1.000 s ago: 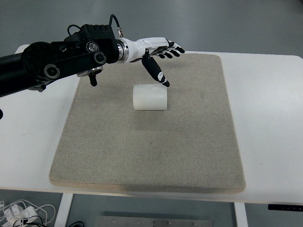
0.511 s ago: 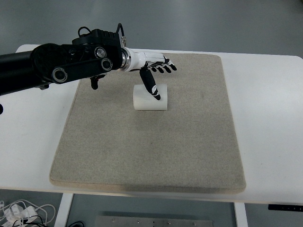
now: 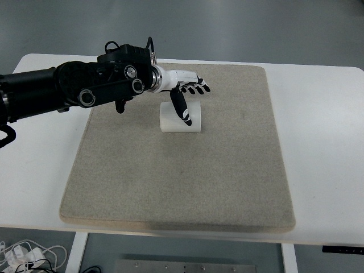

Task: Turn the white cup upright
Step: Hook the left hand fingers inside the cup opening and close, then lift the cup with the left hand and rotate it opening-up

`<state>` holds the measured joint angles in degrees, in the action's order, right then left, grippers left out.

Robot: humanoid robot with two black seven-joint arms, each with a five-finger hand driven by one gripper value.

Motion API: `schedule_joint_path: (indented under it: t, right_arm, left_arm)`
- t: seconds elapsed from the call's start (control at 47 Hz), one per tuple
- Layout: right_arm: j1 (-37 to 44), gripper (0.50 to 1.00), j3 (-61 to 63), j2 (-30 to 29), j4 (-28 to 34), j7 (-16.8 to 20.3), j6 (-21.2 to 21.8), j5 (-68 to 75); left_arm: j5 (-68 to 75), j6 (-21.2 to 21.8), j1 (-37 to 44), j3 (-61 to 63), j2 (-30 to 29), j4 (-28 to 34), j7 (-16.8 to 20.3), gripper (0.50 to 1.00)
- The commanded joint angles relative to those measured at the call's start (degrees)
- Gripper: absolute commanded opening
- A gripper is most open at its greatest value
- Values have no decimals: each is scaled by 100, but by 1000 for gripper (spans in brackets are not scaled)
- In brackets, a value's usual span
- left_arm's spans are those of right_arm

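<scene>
Now that my black-tipped fingers (image 3: 196,89) have dropped from above, spread and grasping nothing, the thumb drapes over the ribbed white plastic cup (image 3: 181,118), lying sideways on the beige felt mat (image 3: 182,176) atop the white bench (image 3: 324,142). My left hand (image 3: 185,91) looks poised to close; no flip yet.

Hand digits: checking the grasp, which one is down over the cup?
The thumb, angled down across the lying cup. The left hand's other fingers extend beyond the cup.
</scene>
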<state>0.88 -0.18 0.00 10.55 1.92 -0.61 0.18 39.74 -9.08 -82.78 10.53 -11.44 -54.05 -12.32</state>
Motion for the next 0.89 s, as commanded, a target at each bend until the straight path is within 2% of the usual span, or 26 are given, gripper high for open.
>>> schedule_joint_path:
  t: [0.0,0.34,0.468,0.532,0.66,0.766,0.83,0.872]
  right_arm:
    - [-1,952,0,0,0,1,0,0]
    - [-1,952,0,0,0,-7,0,0]
    - [-1,952,0,0,0,-7,0,0]
    - [-1,952,0,0,0,-7,0,0]
    - [-1,952,0,0,0,-7,0,0]
    - [-1,952,0,0,0,1,0,0]
    - [-1,952,0,0,0,1,0,0]
    - [-1,952,0,0,0,1,0,0]
  left_arm:
    - [7,-14,-1,63,2,-26,1,994]
    - [25,-76,17,265,11,-26,1,994]
    - [34,-67,17,274,19,9,1,975]
    - [34,-32,17,274,19,9,10,924]
    - [34,12,17,274,19,44,19,774]
    - [34,47,17,256,19,53,19,707]
    - [25,82,25,256,19,53,54,592]
    - [25,100,26,213,19,53,63,546]
